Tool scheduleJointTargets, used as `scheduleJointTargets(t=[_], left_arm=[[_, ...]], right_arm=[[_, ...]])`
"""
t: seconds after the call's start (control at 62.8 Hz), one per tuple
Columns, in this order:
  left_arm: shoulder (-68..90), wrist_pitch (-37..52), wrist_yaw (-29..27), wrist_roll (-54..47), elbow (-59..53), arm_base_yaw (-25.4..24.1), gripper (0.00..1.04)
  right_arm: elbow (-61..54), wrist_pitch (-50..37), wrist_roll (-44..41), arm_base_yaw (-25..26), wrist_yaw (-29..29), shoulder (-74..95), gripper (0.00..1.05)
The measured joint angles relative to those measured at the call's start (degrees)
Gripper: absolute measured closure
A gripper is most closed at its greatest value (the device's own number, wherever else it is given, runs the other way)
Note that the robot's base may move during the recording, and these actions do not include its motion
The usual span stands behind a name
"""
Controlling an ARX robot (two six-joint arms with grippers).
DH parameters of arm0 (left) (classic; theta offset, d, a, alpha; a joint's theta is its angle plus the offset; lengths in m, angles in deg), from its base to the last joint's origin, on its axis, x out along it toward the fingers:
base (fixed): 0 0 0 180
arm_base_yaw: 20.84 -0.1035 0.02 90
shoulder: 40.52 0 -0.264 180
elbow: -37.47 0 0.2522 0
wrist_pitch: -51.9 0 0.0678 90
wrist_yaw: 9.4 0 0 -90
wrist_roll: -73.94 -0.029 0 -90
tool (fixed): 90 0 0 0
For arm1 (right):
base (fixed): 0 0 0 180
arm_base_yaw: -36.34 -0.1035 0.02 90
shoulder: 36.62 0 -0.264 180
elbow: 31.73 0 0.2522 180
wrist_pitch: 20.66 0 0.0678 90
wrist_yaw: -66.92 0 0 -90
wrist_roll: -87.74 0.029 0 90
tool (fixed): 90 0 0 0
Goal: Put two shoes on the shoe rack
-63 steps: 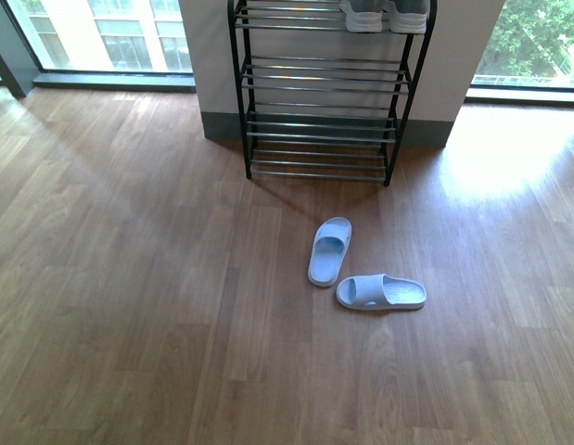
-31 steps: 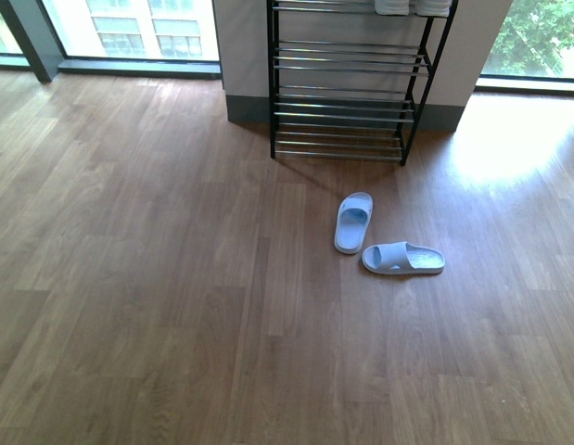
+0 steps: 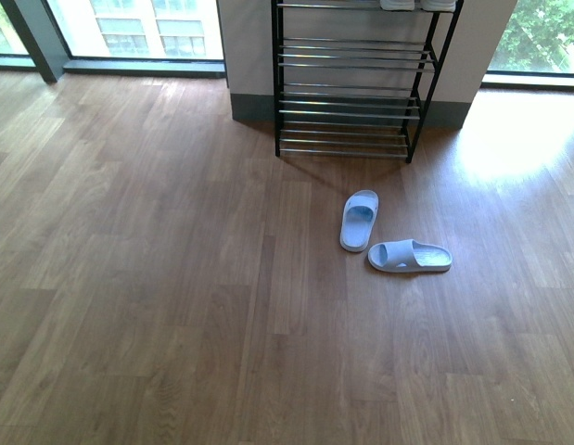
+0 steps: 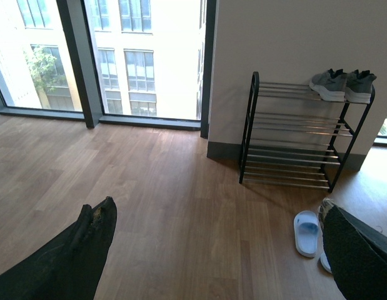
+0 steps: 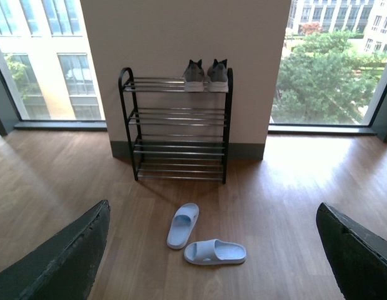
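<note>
- 2 slides (image 3: pixel 409 255) lie on the floor (image 3: pixel 175 278) in the front view, short of the shoe rack (image 3: pixel 350 114), not yet racked; no arm shows.
- Left wrist view: left gripper (image 4: pixel 215 209) spread wide, empty, likely readied; sneakers (image 4: pixel 343 84) top the rack beyond it.
- Right wrist view: right gripper (image 5: pixel 213 211) wide, empty; slides just ahead, unobstructed.

Rack (image 3: pixel 347 113) stands upper centre-right of the frame, sneakers (image 5: pixel 206 75) on its top shelf; slides (image 3: pixel 359 221) lie on the floor (image 3: pixel 157 278) below.

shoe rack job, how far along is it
Not begun on the shoes yet. Done: nothing yet; the grey sneakers were already on the shoe rack, top shelf. In hand: nothing; left gripper and right gripper are open, empty. Left: the pale slides lie on the floor in front of the rack.
</note>
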Motion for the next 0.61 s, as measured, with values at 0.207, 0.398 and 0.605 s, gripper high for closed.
scheduleJointTargets(t=[0.207,0.398,0.605], left_arm=[[0.0,0.0,0.0,-0.02,0.0,0.0,0.09],[0.0,0.0,0.02,-0.02,0.0,0.0,0.09],[0.0,0.0,0.02,0.0,0.0,0.0,0.09]], right_arm=[[0.0,0.0,0.0,0.0,-0.07,0.0,0.09],[0.0,0.0,0.0,0.0,-0.15,0.0,0.09],[0.0,0.0,0.0,0.0,-0.15,0.0,0.09]])
